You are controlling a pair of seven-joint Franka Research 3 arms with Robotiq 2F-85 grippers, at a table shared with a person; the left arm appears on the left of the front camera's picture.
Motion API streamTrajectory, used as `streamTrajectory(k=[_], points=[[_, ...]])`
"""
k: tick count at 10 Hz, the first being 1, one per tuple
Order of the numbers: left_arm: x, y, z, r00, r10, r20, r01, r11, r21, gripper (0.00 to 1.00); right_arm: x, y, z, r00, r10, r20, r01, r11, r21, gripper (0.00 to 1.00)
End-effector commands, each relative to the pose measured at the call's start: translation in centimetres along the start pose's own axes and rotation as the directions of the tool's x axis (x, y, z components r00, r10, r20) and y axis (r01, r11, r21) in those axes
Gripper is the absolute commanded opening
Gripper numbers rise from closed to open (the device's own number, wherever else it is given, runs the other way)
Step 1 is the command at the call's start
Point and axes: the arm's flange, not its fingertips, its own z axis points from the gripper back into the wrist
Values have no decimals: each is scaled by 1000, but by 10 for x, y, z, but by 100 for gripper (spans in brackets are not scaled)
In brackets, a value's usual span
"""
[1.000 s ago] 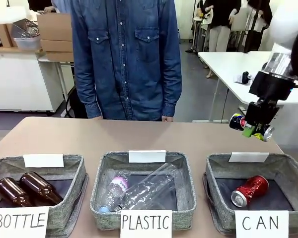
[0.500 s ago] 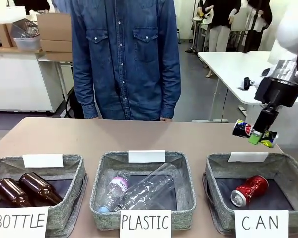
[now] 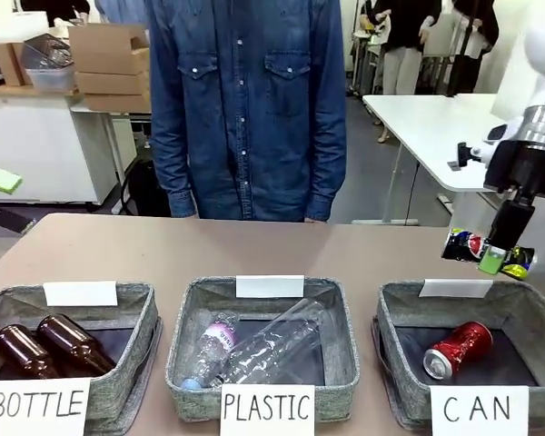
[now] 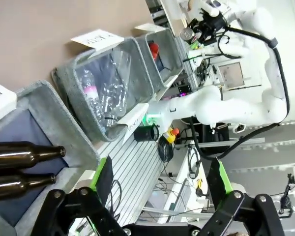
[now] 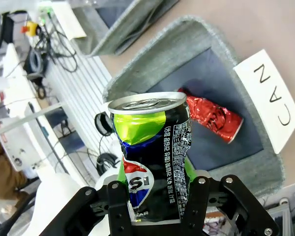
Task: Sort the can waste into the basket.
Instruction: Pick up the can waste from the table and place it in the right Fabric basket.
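Right end effector [image 3: 495,257] clamps black can [image 3: 466,245] sideways

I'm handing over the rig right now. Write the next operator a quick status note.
Right tool: shut on the black can, held in the air above the back edge of the CAN basket.
Left tool: open, holding nothing, off at the table's left end.
Done: red can lies in the CAN basket.
Left: lower the black can over the basket and release it.

Three baskets in a row along the worktop's [image 3: 254,245] near edge; the bottle basket [image 3: 136,313] at 9 o'clock, the plastic basket [image 3: 341,318] central, the CAN basket [image 3: 527,313] at 3 o'clock holding one can [image 3: 456,349]; another can [image 3: 468,245] hangs above its far rim; a person [image 3: 245,109] stands at 12 o'clock.
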Motion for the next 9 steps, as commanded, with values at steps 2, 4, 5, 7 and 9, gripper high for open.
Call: streamTrajectory(k=[2,4,5,7,9], points=[[-2,-3,10,1000,-22,21,22,1000,-13,100,-1,-4,-3,1000,25,6,-25,999,20,0],[-2,-3,10,1000,-22,21,22,1000,-13,100,0,-6,-3,1000,4,-5,-4,1000,14,99],[-2,-3,10,1000,-22,21,22,1000,-13,100,1,-6,-3,1000,7,-9,-7,1000,12,100],[-2,-3,10,1000,-22,21,22,1000,-13,100,1,-7,-2,1000,1,-3,-1,1000,14,100],[-2,-3,10,1000,-22,21,22,1000,-13,100,1,-7,-2,1000,-7,5,7,1000,12,100]])
